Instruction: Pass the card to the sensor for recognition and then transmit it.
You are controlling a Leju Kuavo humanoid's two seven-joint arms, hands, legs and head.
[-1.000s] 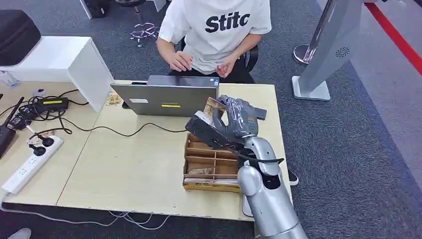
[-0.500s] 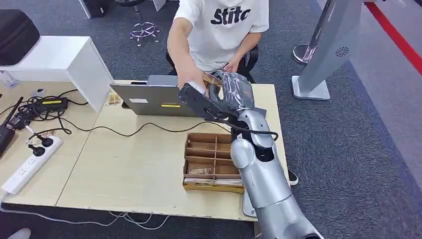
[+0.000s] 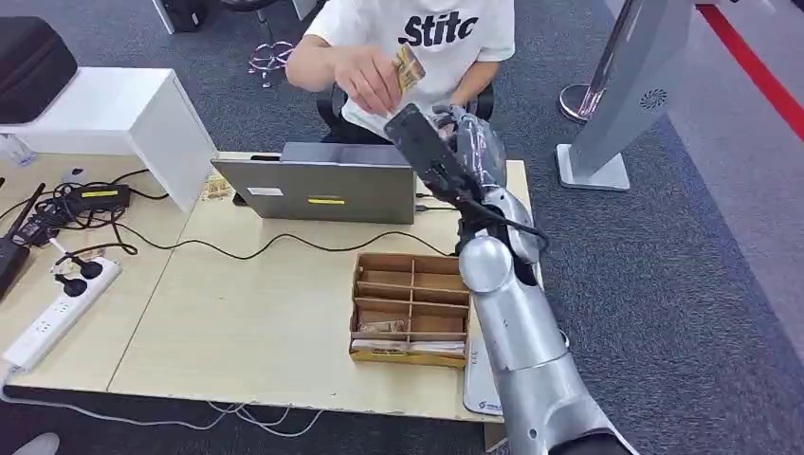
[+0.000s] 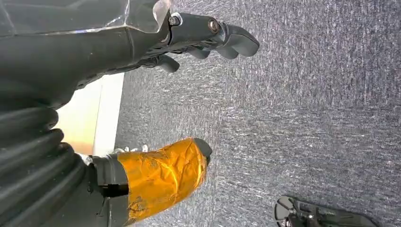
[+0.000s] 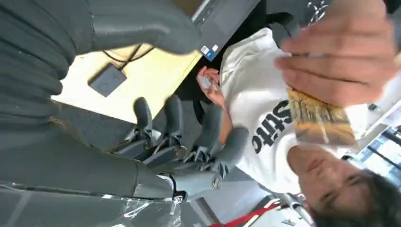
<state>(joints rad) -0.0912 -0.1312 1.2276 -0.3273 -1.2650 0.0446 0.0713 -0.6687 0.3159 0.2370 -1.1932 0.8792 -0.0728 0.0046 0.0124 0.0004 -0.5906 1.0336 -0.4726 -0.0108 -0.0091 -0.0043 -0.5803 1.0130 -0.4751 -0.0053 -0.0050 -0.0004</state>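
Card [image 3: 409, 68]: I see it pinched in the person's hand [image 3: 365, 78], raised in front of the white shirt, just beyond my right hand and apart from it; in the right wrist view the same card [image 5: 320, 119] hangs from the person's fingers [image 5: 340, 61], yellow-brown and printed
Right hand [image 3: 465, 142]: I have it lifted above the far edge of the table, past the laptop's corner; its fingers [image 5: 208, 127] are spread and uncurled with nothing in them, so it is released
Right arm: the silver arm reaches up and forward over the right side of the table, beside the wooden tray
Left hand [image 4: 142, 47]: it hangs over grey carpet, its dark fingers [image 4: 227, 40] loosely extended and holding nothing, an orange-taped thumb [image 4: 163, 175] below them in the wrist picture
Laptop [image 3: 313, 185]: grey, lid toward me, at the far side of the table in front of the person
Wooden tray [image 3: 410, 308]: divided into compartments, near the table's right front, with flat items in the nearest row
Table [image 3: 246, 313]: pale wood; a black cable runs across it from the left
Power strip [image 3: 57, 313]: white, on the left desk
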